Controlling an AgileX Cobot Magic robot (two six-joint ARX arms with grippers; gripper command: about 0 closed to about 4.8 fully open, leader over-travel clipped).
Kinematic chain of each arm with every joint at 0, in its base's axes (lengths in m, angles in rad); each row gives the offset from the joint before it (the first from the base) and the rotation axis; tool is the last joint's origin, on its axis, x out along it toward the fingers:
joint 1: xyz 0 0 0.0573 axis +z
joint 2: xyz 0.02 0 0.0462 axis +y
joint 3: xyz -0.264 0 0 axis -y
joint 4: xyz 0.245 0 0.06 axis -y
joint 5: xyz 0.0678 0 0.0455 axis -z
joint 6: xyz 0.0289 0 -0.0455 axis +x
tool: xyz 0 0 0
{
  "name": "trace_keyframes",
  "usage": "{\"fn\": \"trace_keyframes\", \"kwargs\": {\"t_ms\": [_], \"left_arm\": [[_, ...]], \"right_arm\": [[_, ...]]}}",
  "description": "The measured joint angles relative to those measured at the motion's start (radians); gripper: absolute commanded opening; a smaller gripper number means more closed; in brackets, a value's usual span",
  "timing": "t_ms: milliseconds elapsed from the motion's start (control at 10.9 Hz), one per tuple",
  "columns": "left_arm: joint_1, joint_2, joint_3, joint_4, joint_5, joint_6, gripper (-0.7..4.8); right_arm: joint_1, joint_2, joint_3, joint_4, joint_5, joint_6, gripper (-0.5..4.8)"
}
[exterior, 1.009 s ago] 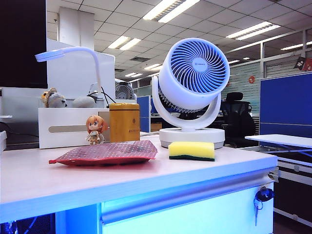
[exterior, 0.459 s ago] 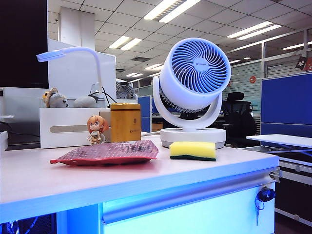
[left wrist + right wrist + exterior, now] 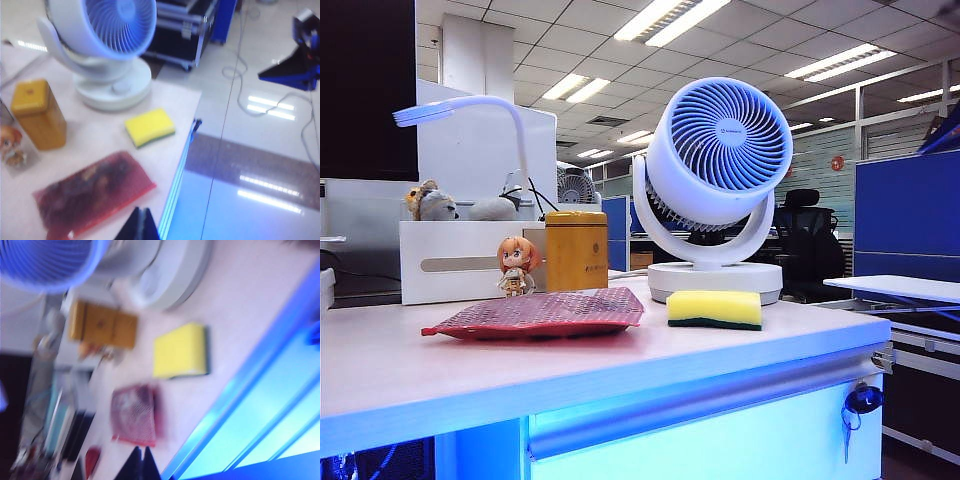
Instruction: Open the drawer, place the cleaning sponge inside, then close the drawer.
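Unmoved yellow-on-green sponge (image 3: 713, 308) sits lower than left gripper (image 3: 139, 226) and right gripper (image 3: 139, 463).

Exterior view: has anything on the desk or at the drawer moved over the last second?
Only one change: a blue part has come in at the upper right edge, probably the right arm. Nothing was taken hold of or let go. The cleaning sponge, the red pouch and the shut drawer are as they were. The left gripper and the right gripper are shut and empty, higher than the desk top.
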Motion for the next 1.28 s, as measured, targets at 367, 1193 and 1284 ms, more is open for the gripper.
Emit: {"fn": "trace_keyframes", "kwargs": {"t_ms": [367,1193,1284], "left_arm": [[0.0,0.006,0.0,0.01,-0.058,0.0,-0.05],[0.0,0.006,0.0,0.045,-0.058,0.0,-0.05],[0.0,0.006,0.0,0.045,-0.058,0.0,-0.05]], "right_arm": [[-0.001,0.449,0.001,0.315,-0.155,-0.034,-0.03],[-0.002,0.714,-0.012,0.531,-0.333,-0.054,4.79],[-0.002,0.714,-0.012,0.533,-0.321,-0.042,4.79]]}}
